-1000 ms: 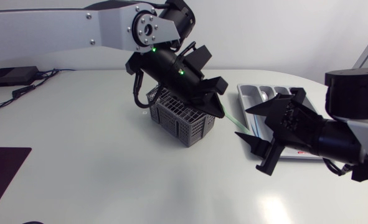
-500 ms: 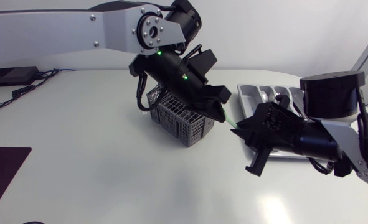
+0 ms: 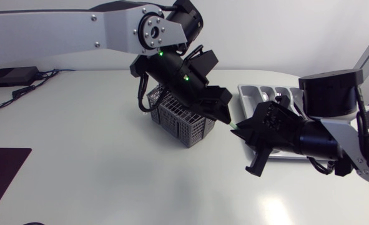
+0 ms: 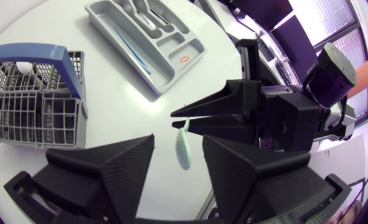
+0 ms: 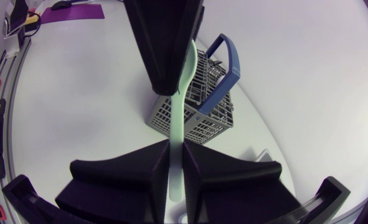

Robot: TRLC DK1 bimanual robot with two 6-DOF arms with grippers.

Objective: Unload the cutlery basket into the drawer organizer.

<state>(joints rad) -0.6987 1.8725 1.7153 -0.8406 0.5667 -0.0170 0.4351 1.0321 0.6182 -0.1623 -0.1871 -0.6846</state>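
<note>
Nearest, the right gripper point(image 5: 176, 149) is clenched on the green utensil point(image 5: 179, 118). Its two fingers press the handle from both sides, and the utensil hangs in the air above the table point(image 3: 109, 156), between the two arms. This looks like a handover at its last stage.

Just beyond, the left gripper point(image 4: 178, 138) has let go. From its own wrist view its fingers stand on either side of the utensil's end with a gap on each side. The left arm's best move is to back straight off along the utensil's length, so neither finger knocks the end and twists it in the other grip. The right arm should wait until those fingers are well clear before it swings.

Behind the left gripper stands the cutlery basket point(image 3: 190, 128) with its blue handle, and something pale sits in one cell.

Farthest is the drawer organizer point(image 3: 250, 97), with silver cutlery in its shorter slots and a thin blue piece in the long one. The right arm should turn the utensil in line with a slot, lower it close to the floor of the slot, and only then open.
</note>
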